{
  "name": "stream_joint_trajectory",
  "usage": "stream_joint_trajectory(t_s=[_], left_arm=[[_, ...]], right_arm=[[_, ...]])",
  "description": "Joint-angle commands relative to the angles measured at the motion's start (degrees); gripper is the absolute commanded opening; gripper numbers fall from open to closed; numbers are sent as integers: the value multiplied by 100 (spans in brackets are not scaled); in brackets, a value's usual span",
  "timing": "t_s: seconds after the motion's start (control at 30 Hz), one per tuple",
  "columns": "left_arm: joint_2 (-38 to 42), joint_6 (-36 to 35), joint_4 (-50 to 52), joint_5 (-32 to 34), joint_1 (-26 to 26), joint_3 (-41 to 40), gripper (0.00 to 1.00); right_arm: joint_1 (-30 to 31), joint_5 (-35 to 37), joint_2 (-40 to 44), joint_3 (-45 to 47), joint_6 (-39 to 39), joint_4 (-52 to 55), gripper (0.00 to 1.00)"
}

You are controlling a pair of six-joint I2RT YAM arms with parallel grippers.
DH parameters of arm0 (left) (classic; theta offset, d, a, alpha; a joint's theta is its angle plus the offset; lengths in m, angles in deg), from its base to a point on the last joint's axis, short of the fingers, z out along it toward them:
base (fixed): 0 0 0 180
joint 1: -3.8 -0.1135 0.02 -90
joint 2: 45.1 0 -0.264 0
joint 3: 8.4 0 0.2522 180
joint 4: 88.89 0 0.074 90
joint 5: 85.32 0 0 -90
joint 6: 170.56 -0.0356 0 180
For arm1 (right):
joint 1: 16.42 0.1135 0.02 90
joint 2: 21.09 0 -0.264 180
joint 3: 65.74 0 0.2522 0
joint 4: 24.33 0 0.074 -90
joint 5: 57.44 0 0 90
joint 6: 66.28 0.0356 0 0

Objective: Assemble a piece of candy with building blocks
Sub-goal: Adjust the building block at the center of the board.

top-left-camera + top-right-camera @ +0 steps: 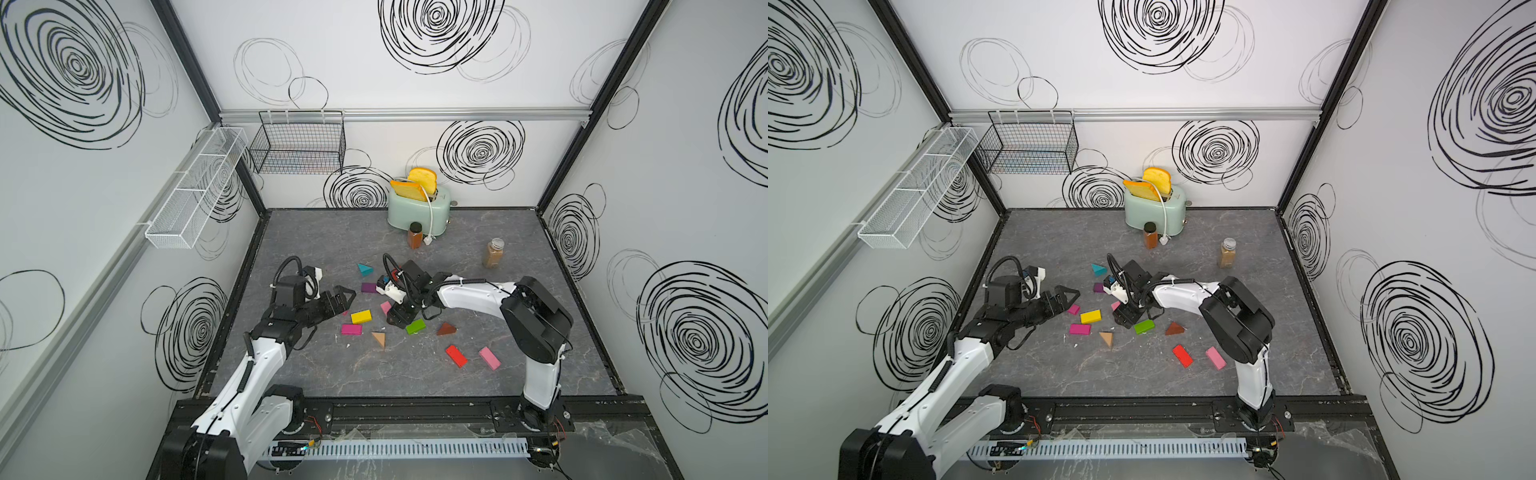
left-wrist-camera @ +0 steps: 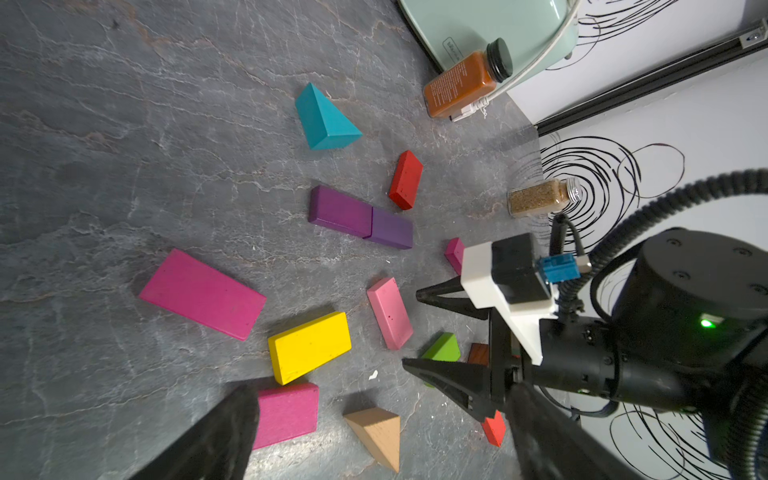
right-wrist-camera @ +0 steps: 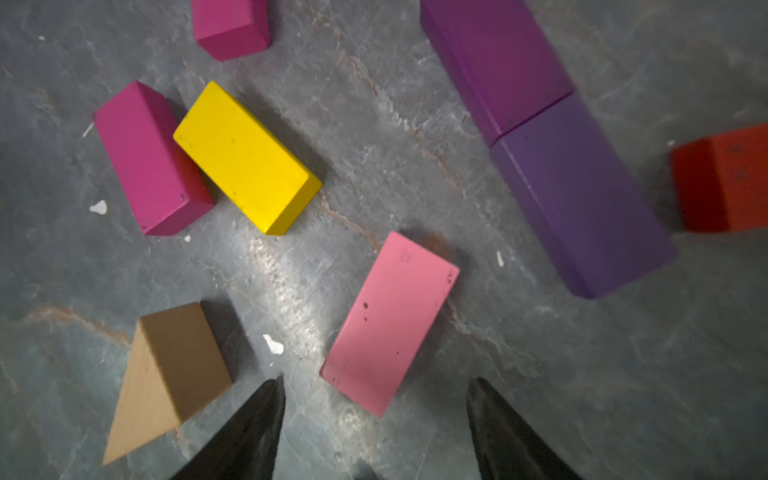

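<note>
Building blocks lie loose on the grey table. Among them are a teal wedge [image 1: 365, 269], two purple bricks end to end [image 2: 360, 217], a yellow brick [image 1: 361, 316], a magenta brick [image 1: 351, 329], a tan wedge [image 1: 379, 338], a green block [image 1: 415, 326], a brown wedge [image 1: 446, 329], a red brick [image 1: 456, 356] and a pink brick [image 1: 489, 358]. My right gripper [image 3: 376, 380] points down, open, over the near end of a light pink brick [image 3: 390, 324] without touching it. My left gripper [image 1: 345, 297] hovers open, left of the yellow brick, and holds nothing.
A mint toaster [image 1: 417, 212] with bread stands at the back wall, its white cord hanging down in front. Two spice jars [image 1: 414, 235] [image 1: 493, 252] stand behind the blocks. A black wire basket [image 1: 299, 143] and a white mesh shelf [image 1: 195, 195] hang on the walls.
</note>
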Motion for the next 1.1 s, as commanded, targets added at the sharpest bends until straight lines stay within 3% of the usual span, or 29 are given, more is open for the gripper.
stream_joint_trajectory(t_s=[0.0,0.27,0.5,0.77,1.07], left_arm=[[-10,-76,-80,47,7,-30,98],[38,-49,-129,22,-117,-101,98],[-62,-14,-293,-91,-179,-167,98],[-36,-5,-287,-120,-183,-172,98],[23,109,-396,-165,-179,-231,98]], right_arm=[[-12,35,-186,-234,43,-185,70],[140,337,-576,-533,-204,63,61],[246,749,-548,-509,-626,391,43],[227,1303,-506,-647,-1015,618,46],[-7,1295,-91,-283,-1057,576,53]])
